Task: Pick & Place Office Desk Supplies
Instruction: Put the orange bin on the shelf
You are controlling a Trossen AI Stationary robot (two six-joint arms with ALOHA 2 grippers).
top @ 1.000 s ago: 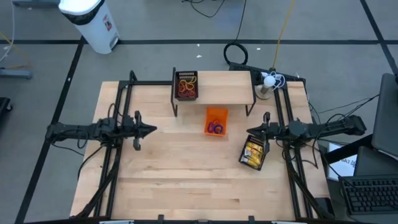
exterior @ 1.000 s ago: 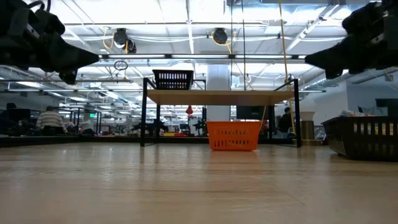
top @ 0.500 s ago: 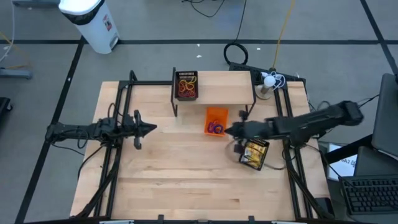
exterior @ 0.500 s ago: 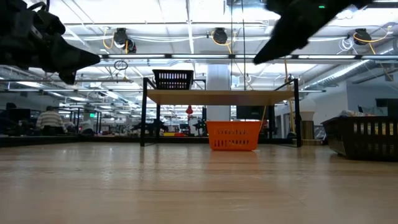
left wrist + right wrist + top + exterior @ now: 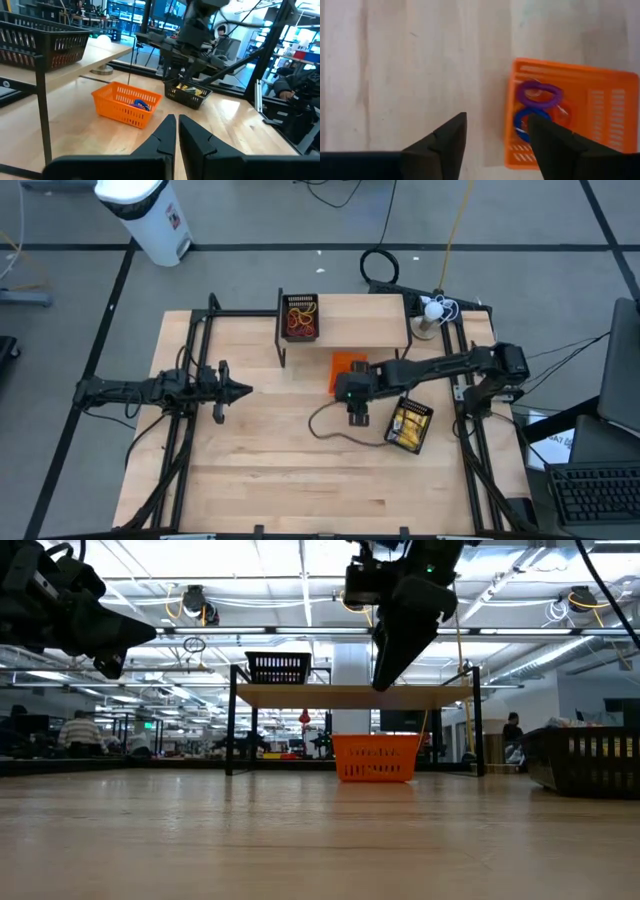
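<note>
Right gripper [image 5: 496, 137], jaws apart, hangs above the orange basket [image 5: 600, 95] holding purple ring [image 5: 540, 94] and blue ring [image 5: 526, 121]. Left gripper [image 5: 177, 131], jaws together, waits over the desk [image 5: 260, 470].

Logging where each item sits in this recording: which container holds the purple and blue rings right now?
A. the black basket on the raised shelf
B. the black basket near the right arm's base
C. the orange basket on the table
C: the right wrist view shows the purple ring and blue ring inside the orange basket.
</note>
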